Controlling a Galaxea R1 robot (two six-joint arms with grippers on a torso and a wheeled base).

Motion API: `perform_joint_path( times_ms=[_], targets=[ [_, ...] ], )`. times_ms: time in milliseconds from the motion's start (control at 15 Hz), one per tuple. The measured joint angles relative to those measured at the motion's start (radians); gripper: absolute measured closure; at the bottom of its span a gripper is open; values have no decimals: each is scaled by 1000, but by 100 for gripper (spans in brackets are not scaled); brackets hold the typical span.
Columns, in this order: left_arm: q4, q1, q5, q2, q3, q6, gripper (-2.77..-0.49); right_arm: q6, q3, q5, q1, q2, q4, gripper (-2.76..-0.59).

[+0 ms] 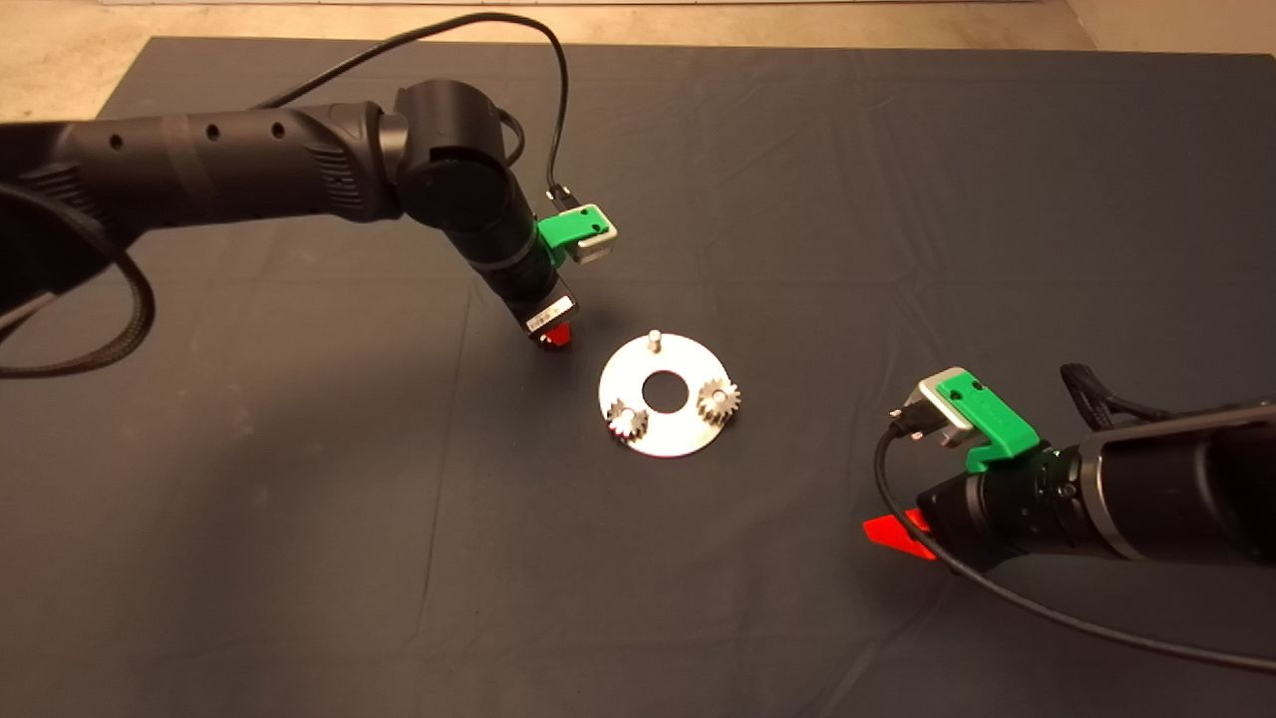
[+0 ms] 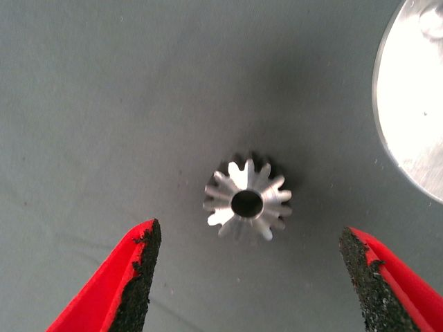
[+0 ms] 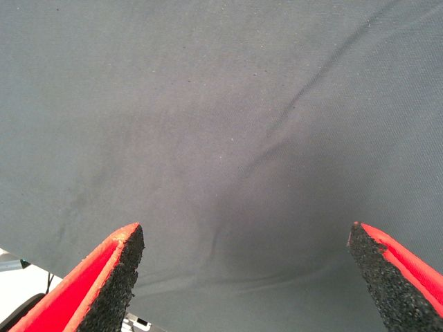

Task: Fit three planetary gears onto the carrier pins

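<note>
A shiny round carrier disc point(image 1: 666, 421) with a large centre hole lies in the middle of the mat. Two small gears point(image 1: 627, 419) point(image 1: 717, 400) sit on its near-left and right pins. The far pin point(image 1: 654, 339) stands bare. My left gripper point(image 1: 554, 337) hovers just left of the disc, open, above the third gear point(image 2: 246, 202), which lies flat on the mat between the fingers without touching them. The disc edge point(image 2: 412, 117) shows in the left wrist view. My right gripper point(image 1: 894, 531) is open and empty over bare mat at the right.
The dark mat point(image 1: 299, 558) has shallow creases. Pale floor point(image 1: 60, 50) shows beyond its far edge. A black cable point(image 1: 1047, 608) trails from the right arm across the mat's near right.
</note>
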Motion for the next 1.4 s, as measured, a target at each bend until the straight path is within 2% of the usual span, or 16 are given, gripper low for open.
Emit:
perform_joint_path(
  times_ms=[200, 400, 800, 933, 1200, 1400],
  targets=[
    [0, 0, -27, -8, 0, 0, -178, 0, 0, 0, 0, 0, 0, -220],
    [0, 2, -35, -28, 0, 1, -178, 0, 0, 0, 0, 0, 1, -220],
    [0, 28, -74, -40, -1, 1, -178, 1, 0, -1, 0, 14, 1, -220],
    [0, 30, -83, -44, 0, 1, -178, 1, 0, -1, 0, 19, 1, -220],
    [0, 55, -90, -45, 0, 0, -178, 1, 0, -1, 0, 20, 5, -220],
    [0, 56, -94, -47, 0, 0, -178, 1, 0, -1, 0, 20, 13, -220]
  ],
)
